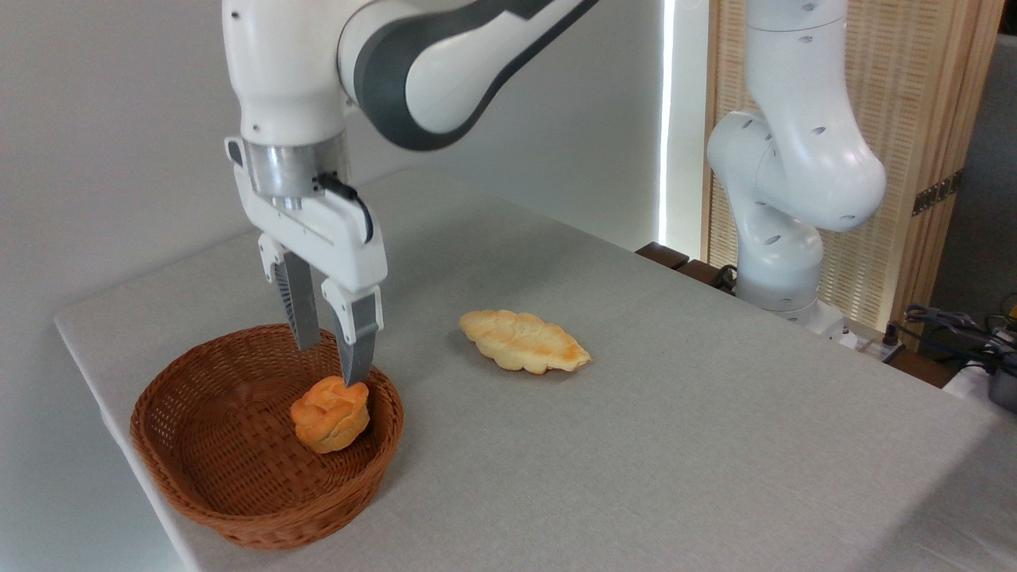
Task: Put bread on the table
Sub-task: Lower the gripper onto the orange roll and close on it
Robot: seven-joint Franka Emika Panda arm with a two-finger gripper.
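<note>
A brown woven wicker basket [199, 469] sat near the front left corner of the table [675, 445], and the bread [330, 413], a small orange-golden bun with a lumpy top, lay inside it, toward the basket's right side on the woven floor. Nothing else showed in the basket. The gripper [330, 357] hung over the basket with its two fingers pointing down and parted wide, holding nothing; the nearer fingertip [357, 373] appeared just above the bun's top, though whether it touched could not be told. A longer, paler leaf-shaped pastry [524, 341] rested on the bare cloth to the right of the basket, apart from it. The arm's white base [783, 238] stood at the table's far right edge.
</note>
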